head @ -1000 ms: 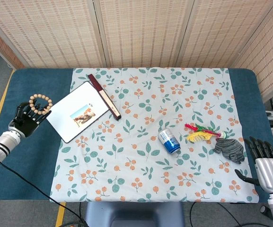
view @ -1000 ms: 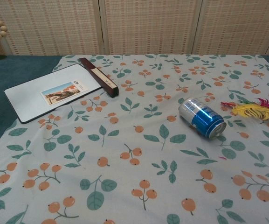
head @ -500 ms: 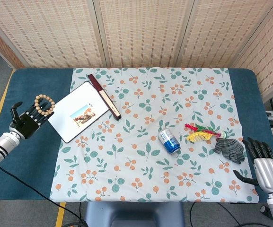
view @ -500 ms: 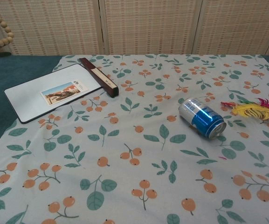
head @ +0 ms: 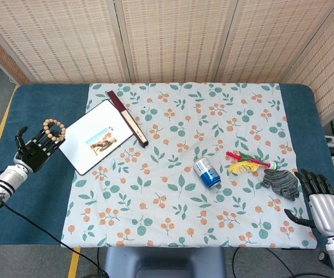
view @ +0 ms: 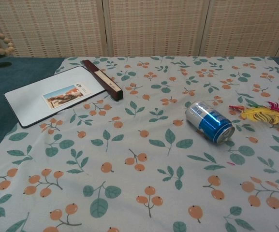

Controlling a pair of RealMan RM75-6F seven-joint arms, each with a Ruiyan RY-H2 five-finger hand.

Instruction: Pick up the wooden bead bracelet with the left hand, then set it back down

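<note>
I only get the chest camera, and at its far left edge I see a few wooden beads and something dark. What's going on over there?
Observer: In the head view the left hand holds the wooden bead bracelet looped over its fingers, beside the white board.
Operator: Is it over the flowered cloth?
Observer: No, the hand is over the bare blue table, left of the cloth.
Operator: Where's the other hand? I can't see it.
Observer: The right hand is at the table's near right corner, fingers apart, holding nothing.
Operator: Anything near it?
Observer: A grey glove lies just left of it.
</note>
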